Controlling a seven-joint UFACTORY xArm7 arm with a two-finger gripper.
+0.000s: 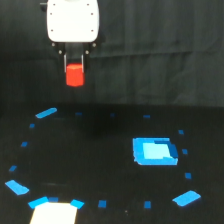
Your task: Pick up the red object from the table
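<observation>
The red object (75, 75), a small bright red-orange block, hangs well above the table (100, 150) at the upper left of the exterior view. My gripper (75, 67) hangs under the white arm housing (72, 21), and its thin dark fingers (65, 62) run down both sides of the block's top and are shut on it. The block's lower half shows below the fingers, seen against the dark back curtain.
A larger blue square piece (154, 151) lies on the black table at the exterior view's right. Blue tape marks (46, 113) and patches (186, 198) dot the surface. A white patch (54, 213) sits at the bottom edge, left of centre.
</observation>
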